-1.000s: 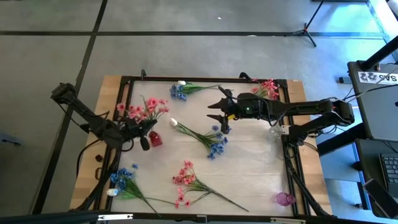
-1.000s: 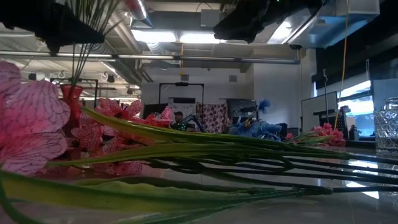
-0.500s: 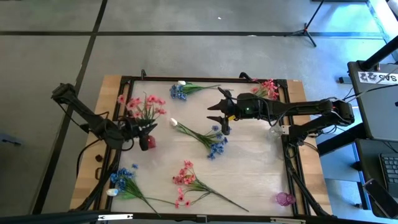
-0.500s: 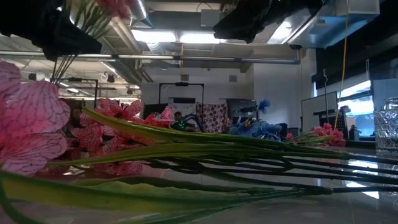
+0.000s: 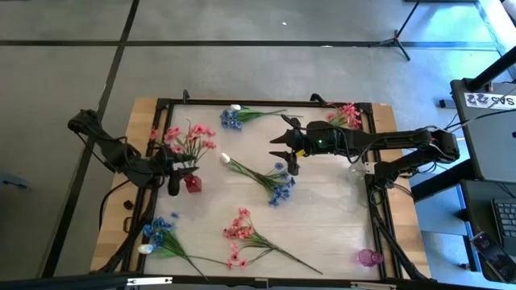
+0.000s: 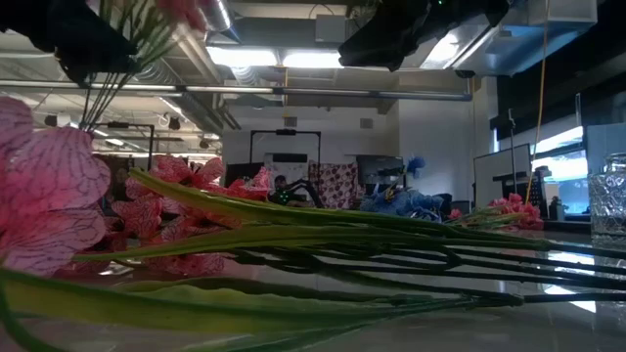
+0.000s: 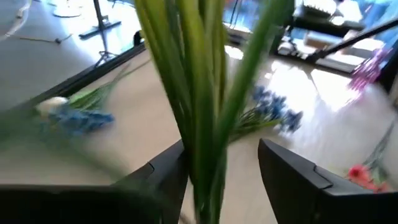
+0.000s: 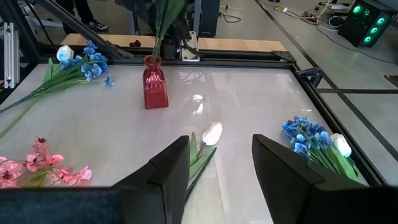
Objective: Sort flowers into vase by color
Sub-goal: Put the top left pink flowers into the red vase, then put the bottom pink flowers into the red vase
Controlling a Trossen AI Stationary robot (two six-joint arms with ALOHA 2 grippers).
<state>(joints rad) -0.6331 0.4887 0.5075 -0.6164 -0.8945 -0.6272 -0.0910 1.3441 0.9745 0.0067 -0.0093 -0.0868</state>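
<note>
A red vase (image 5: 192, 184) stands at the table's left, upright in the right wrist view (image 8: 155, 83). A pink sprig (image 5: 190, 138) sticks up out of its neck on green stems (image 7: 199, 93). My left gripper (image 5: 179, 171) is open, with its fingers on either side of those stems (image 7: 224, 174) above the vase. My right gripper (image 5: 277, 148) hangs open over the table's middle, its fingers (image 8: 217, 168) holding nothing. A white bud (image 8: 212, 133) with blue blooms (image 5: 278, 187) lies on the table below and ahead of it. My left gripper's fingers stand level on either side of the pink sprig's stems, coming from the table's left. The stems run close by one finger (image 7: 169, 175). I cannot tell whether that finger touches them. The wide gap to the other finger (image 7: 292, 177) is free.
Loose sprigs lie on the table: blue at the far edge (image 5: 234, 118), blue at the near left (image 5: 161, 234), pink at the near middle (image 5: 242, 234), pink at the far right (image 5: 347, 113). A clear vase (image 5: 355, 169) and a pink one (image 5: 369, 258) stand at the right.
My left gripper has opened and let go of the pink sprig's stems, which stay standing in the red vase. It has drawn back a little toward the table's left edge. My right arm has kept still.
</note>
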